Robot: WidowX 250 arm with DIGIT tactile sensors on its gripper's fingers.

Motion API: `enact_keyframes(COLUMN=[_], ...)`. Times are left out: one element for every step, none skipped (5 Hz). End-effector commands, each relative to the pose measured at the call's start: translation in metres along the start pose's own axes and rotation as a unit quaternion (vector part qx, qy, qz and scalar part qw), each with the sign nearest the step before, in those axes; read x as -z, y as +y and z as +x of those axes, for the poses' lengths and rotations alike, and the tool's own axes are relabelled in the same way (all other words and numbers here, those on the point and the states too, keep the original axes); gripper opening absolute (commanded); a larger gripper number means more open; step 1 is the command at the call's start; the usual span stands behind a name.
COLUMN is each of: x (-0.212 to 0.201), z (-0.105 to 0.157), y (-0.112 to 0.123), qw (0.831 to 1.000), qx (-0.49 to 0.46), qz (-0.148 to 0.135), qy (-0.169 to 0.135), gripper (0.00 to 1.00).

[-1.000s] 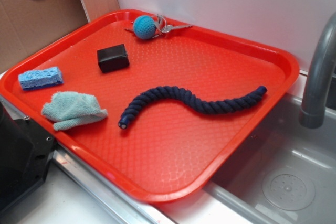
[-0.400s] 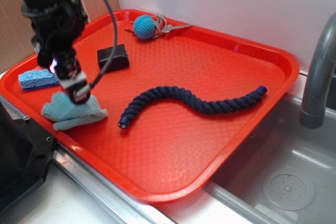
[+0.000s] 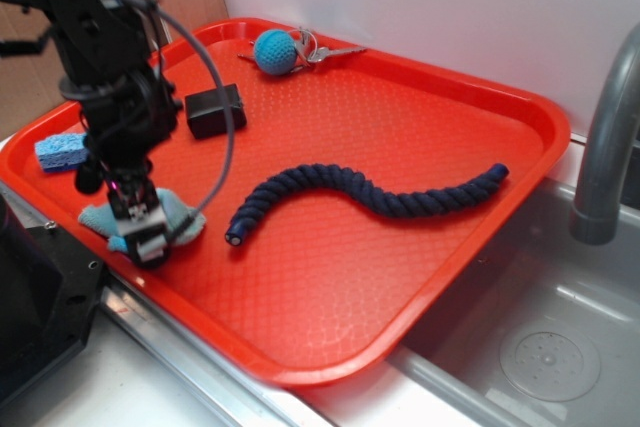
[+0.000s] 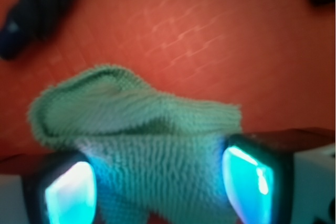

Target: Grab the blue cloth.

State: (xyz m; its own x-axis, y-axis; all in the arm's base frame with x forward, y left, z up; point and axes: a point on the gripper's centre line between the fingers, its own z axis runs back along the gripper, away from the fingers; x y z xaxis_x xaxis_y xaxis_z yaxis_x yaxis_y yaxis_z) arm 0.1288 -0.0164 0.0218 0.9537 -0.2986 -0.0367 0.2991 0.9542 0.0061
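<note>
The blue cloth (image 3: pixel 186 218) lies lumpy and pale aqua near the front left corner of the red tray (image 3: pixel 430 137); the arm hides most of it. My gripper (image 3: pixel 141 231) is down on it, pointing at the tray floor. The wrist view shows the cloth (image 4: pixel 142 129) filling the space between my gripper's (image 4: pixel 160 184) two glowing fingers (image 4: pixel 68 195), which stand wide apart on either side of it. The jaws are open and touch or nearly touch the cloth's sides.
A brighter blue sponge (image 3: pixel 58 150) sits just left of the arm, with a black block (image 3: pixel 215 110) behind. A dark navy rope (image 3: pixel 360 195) curves across the tray's middle. A blue ball (image 3: pixel 275 50) with keys (image 3: pixel 328 52) lies at the back. A sink (image 3: pixel 540 347) and faucet (image 3: pixel 610 147) are on the right.
The arm has come in from the upper left and dropped down onto the cloth. The cloth and the other objects have stayed in place.
</note>
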Motion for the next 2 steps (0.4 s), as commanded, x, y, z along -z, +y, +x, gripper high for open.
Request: enact_keyframes(x=[0.019,0.006], z=[0.007,0.006], y=[-0.002,0.006], qw=[0.999,0.998], qx=[-0.010,-0.034], qz=[0.039,0.045], qy=[0.019,0.004], gripper=[0.00,0.00])
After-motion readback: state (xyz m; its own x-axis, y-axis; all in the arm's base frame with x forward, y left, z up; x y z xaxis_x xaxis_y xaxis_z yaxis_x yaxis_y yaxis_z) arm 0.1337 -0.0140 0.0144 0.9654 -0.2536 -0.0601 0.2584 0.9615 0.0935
